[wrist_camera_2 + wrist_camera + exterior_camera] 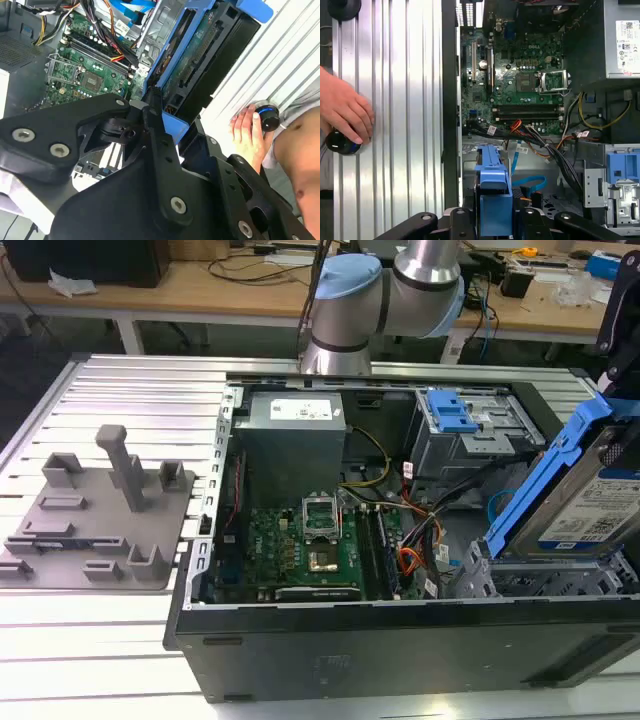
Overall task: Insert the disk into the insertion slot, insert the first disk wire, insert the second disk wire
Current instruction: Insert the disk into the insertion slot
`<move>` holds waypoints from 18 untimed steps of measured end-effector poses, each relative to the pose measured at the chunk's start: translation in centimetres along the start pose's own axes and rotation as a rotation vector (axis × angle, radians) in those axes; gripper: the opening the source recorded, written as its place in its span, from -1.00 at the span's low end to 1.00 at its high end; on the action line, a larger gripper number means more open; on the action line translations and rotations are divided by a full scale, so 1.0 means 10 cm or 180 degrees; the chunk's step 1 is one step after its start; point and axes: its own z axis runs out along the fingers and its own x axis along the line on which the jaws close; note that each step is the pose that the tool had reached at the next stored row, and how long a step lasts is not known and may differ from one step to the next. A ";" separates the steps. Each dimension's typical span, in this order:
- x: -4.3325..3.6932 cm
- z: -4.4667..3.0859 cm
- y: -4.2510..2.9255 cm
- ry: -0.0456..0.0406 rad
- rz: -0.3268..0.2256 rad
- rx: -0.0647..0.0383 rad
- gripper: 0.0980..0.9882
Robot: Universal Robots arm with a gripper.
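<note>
**benchrat:** While the arm (380,290) hung over the open black tower (400,650), the gripper (494,222) had its black fingers clamped snug on the disk (600,505), pinching the glossy blue plastic carrier from both sides. It was a flat silver slab with a white-and-blue label, tilted up on edge at the exterior view's right.

**coilspring:** So not in the bay?

**benchrat:** Nope. It sat just above the insertion slot (530,580), that boxy cage of grey perforated sheet metal. The disk's lower end was close to the opening, but I couldn't tell if they touched.

**coilspring:** What else was in there?

**benchrat:** A green motherboard (300,540) with a square metal socket, and a loose bundle of orange, yellow and black wires (410,540) between board and cage. Further back were a bigger grey drive box (460,420) with a blue plastic tab and a plain grey power supply block (290,440). Everything sat on a ribbed aluminium counter (100,640), plus a matte grey fixture plate (100,510) with chunky pegs. A person's hand (345,112) rested there too, fingertips on a round black puck (340,142).
</note>
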 end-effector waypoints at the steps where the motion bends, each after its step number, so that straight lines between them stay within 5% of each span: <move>1: 0.000 0.000 0.000 0.0000 0.0000 0.0000 -0.40; 15: 0.000 -0.001 0.001 -0.0009 -0.0001 0.0003 -0.40; 16: 0.001 0.001 0.003 -0.0023 -0.0001 0.0008 -0.40; 18: 0.003 0.001 0.013 -0.0095 -0.0004 0.0030 -0.40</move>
